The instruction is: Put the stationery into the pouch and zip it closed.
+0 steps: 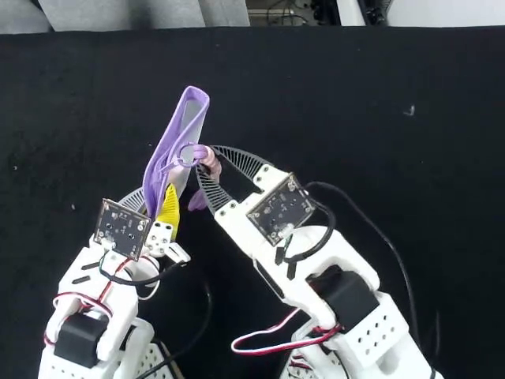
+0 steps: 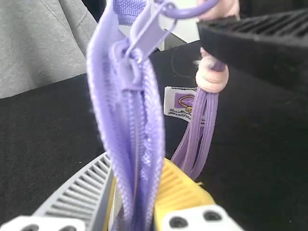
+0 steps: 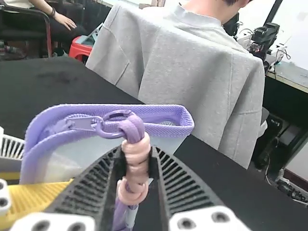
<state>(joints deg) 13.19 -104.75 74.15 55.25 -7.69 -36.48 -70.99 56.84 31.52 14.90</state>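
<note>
Two grippers hold one purple pouch [image 1: 180, 126] up over the black surface [image 1: 394, 103]. The pouch is long and thin. In the high view its long side runs from the left gripper [image 1: 155, 193] out and away from the arms, leaning a little to the right, and its far end points away from both arms. It stands on its thin edge, with the zip side turned up. The near end of the pouch sits between the left gripper's fingers [image 2: 183, 187], one yellow and one grey. They press on it from both sides, and the rest of the pouch sticks out past their tips. In the left wrist view the zip teeth are joined below the zip pull [image 2: 144, 36]. A pink cord [image 3: 134, 163] hangs from the zip pull, just beside the middle of the pouch. The right gripper's black fingers [image 3: 91, 192] pinch this cord between them, close under the pull. Thin purple strings [image 2: 197, 139] hang down from the cord. A small white label [image 2: 180, 103] sticks out from the pouch, near the strings.
</note>
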